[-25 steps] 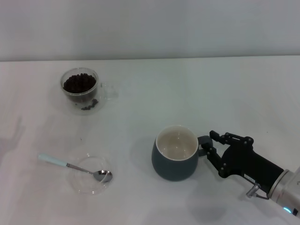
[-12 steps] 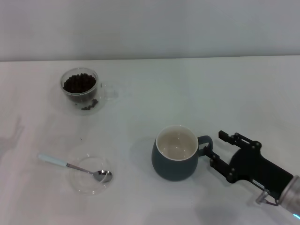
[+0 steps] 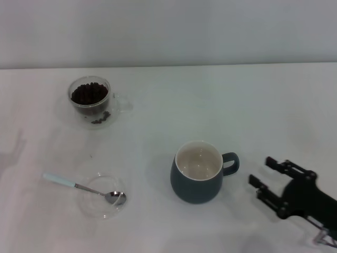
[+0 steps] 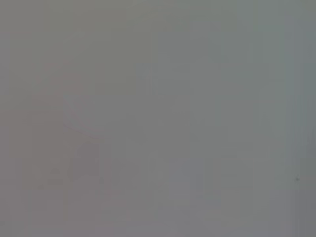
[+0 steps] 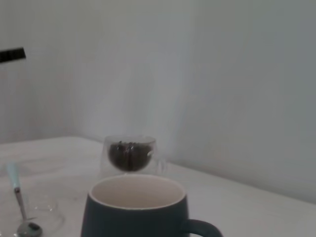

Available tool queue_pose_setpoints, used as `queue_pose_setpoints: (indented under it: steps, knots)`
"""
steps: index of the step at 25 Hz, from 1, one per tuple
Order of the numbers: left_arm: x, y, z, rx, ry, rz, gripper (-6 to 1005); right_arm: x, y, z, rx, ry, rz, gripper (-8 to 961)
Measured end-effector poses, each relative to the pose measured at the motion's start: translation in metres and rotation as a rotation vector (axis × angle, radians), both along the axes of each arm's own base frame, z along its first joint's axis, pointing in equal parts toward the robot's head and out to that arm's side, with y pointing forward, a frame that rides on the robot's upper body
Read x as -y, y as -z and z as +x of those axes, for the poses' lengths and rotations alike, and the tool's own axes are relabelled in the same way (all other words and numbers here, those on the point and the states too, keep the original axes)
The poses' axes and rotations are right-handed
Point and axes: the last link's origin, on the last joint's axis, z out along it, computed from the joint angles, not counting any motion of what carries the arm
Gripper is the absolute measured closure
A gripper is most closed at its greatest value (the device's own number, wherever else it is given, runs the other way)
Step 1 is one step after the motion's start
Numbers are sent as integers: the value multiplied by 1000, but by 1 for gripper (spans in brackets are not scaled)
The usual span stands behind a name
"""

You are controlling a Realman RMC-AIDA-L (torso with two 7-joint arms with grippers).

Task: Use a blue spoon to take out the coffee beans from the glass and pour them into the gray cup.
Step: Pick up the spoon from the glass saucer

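Gray cup (image 3: 198, 172) now released, right gripper (image 3: 267, 176) backed away from its handle, jaws spread

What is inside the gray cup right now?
Nothing visible: the gray cup shows only its bare cream inside, though its near inner wall is hidden. The coffee beans sit in the glass.

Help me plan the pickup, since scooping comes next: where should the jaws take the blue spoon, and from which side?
Probably the pale handle of the blue spoon, from above. Its bowl rests in the clear dish, while the handle juts out over the rim toward the robot's left, raised off the table with room either side.
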Motion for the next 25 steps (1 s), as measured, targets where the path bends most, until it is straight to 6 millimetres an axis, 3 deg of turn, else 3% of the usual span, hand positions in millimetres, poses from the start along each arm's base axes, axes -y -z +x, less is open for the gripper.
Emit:
queue_pose_setpoints:
  steps: [7, 12, 25]
  knots:
    - [4, 2, -2, 33, -4, -12, 111, 24, -42, 20, -85, 50, 149, 370]
    - [10, 5, -4, 112, 4, -40, 111, 28, -74, 30, -105, 85, 314, 370]
    - [58, 28, -9, 817, 83, -309, 112, -10, -134, 34, -83, 36, 519, 370]
